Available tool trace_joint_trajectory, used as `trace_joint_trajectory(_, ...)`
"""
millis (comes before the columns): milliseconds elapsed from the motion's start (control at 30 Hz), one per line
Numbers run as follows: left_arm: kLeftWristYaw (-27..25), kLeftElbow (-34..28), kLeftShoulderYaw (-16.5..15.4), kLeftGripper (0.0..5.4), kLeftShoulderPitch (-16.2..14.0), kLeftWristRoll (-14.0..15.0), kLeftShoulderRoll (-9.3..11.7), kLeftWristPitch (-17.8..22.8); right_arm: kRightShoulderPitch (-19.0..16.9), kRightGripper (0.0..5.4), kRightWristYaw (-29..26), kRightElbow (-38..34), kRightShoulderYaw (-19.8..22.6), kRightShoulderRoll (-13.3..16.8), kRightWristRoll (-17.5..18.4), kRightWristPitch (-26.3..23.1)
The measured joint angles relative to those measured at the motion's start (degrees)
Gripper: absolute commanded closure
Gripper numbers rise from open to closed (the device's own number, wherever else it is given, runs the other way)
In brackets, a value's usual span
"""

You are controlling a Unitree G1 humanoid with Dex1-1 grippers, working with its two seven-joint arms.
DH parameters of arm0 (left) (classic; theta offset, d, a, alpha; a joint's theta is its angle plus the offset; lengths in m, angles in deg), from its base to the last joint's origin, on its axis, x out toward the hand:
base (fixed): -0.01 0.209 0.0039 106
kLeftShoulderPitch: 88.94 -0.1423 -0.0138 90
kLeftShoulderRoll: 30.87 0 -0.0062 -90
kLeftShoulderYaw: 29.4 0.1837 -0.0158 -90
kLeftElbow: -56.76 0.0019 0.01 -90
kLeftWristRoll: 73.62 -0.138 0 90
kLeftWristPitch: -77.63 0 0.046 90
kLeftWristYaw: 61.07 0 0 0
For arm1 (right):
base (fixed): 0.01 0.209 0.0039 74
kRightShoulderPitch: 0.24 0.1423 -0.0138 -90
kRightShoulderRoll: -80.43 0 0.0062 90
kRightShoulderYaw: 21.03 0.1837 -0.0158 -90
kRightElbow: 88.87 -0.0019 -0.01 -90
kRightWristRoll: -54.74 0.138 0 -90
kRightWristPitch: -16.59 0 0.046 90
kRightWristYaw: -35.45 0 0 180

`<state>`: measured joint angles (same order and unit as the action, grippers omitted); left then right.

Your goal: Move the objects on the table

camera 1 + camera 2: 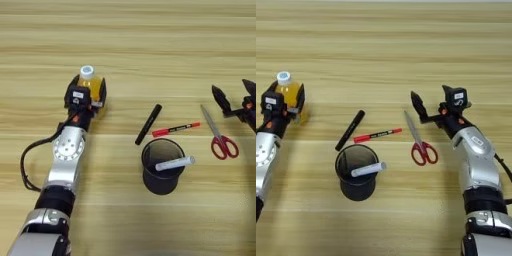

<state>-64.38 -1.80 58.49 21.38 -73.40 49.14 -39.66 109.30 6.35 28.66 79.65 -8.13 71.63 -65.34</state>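
The left gripper (91,93) is grasping the juice bottle (88,84), standing at the surface's (150,45) left; next comes releasing it. The right gripper (432,104) is hovering, jaws released, beside the scissors (418,140).

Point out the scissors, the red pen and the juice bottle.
scissors (423,151): right eye view, on the red handles.
red pen (377,134): right eye view, mid-barrel.
juice bottle (87,71): left eye view, on the white cap.
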Motion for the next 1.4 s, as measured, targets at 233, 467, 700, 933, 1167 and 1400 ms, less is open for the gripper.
trace_joint_trajectory(233,-1.03,2.61,0.66,1.99,4.41,-0.20,-0.07,-0.13,0.03,0.00,0.27,0.18,0.04,-0.52,0.04,0.20)
trace_joint_trajectory(467,-2.15,8.64,2.44,1.99,7.63,-0.42,-1.71,-0.74,0.06,0.00,0.97,0.14,0.08,-1.14,0.10,0.25)
trace_joint_trajectory(700,-3.39,14.64,4.11,1.99,10.48,-1.43,-4.31,-2.27,0.25,0.00,1.27,0.11,0.22,-1.51,0.13,0.33)
trace_joint_trajectory(933,-4.24,18.96,5.36,1.99,12.23,-2.38,-6.68,-3.16,0.29,0.00,1.35,0.07,0.35,-1.73,0.18,0.37)
trace_joint_trajectory(1167,-4.78,21.92,5.01,1.99,12.56,-2.21,-7.16,-3.45,0.33,0.00,1.35,-0.05,0.47,-1.88,0.21,0.38)
trace_joint_trajectory(1400,-4.88,24.18,4.25,1.99,13.16,-2.15,-7.45,-3.71,0.34,0.00,1.33,-0.10,0.65,-1.89,0.24,0.39)
